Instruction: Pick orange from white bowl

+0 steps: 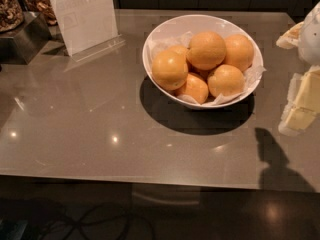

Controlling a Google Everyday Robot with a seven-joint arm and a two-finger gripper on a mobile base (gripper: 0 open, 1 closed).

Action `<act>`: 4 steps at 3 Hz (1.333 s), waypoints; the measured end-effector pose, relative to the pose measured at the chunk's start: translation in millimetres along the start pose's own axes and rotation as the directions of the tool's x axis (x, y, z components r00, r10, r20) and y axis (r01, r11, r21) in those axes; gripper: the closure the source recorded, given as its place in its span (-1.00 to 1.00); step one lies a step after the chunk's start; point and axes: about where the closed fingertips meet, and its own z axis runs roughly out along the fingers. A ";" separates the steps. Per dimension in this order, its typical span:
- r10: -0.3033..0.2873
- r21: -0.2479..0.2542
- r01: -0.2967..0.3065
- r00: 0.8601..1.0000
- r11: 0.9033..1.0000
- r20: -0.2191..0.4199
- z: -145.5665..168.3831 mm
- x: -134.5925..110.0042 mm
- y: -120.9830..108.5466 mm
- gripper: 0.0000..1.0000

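The white bowl [165,31] stands on the table, right of centre, lined with crinkled white paper and holding several oranges. The orange [206,50], the largest one, lies on top of the pile at the back middle. My gripper [295,71] is at the right edge of the view, to the right of the bowl and apart from it. One yellowish finger [289,35] shows above and the other lower down, with a wide gap between them. The gripper is open and empty.
A grey glossy table [90,129] carries the bowl. A white sign in a clear stand [82,14] is at the back left. A metal box with a jar of nuts [17,31] sits in the far left corner. The table's front edge runs along the bottom.
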 end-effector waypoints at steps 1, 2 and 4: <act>0.000 0.000 0.000 1.000 1.000 0.000 0.0 0.0 0.0 -1.00; -0.016 0.000 0.016 1.000 1.000 0.016 1.3 -6.2 -9.0 -1.00; -0.172 -0.088 0.185 0.976 0.979 0.136 37.1 -76.2 -80.2 -1.00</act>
